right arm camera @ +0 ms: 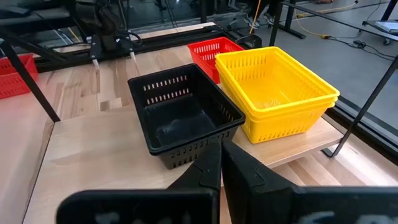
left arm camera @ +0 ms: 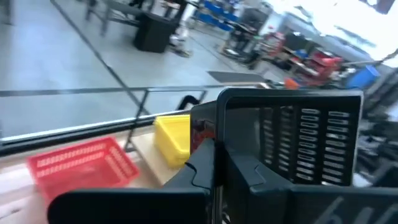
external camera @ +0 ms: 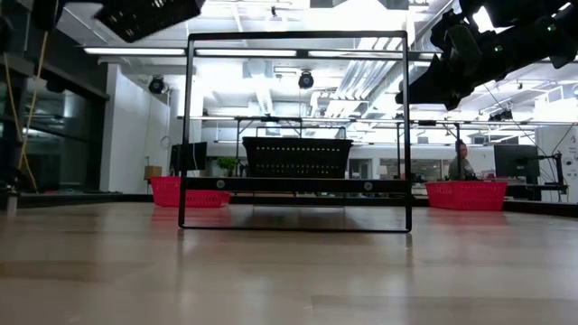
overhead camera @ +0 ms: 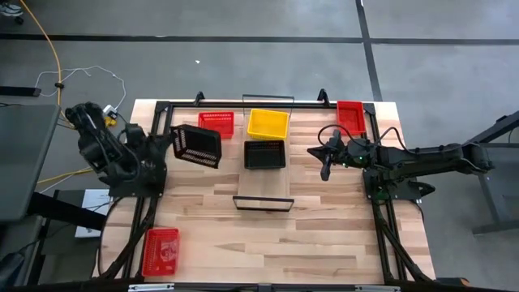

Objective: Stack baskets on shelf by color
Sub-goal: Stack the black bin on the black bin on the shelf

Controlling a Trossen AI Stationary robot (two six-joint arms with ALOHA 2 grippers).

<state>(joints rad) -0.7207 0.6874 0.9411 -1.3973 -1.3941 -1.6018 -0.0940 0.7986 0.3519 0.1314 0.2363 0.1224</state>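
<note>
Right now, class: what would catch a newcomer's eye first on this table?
A black basket hangs tilted above the table's left side, clamped in the left gripper. On the shelf at the centre sit a yellow basket stack and a second black basket side by side.

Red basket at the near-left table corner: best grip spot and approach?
Take the red basket by one long side wall, coming straight down from above. It lies flat, open side up, with nothing touching it, so a thin rim is free to pinch. The left end effector is nearest but is shut on a black basket.
</note>
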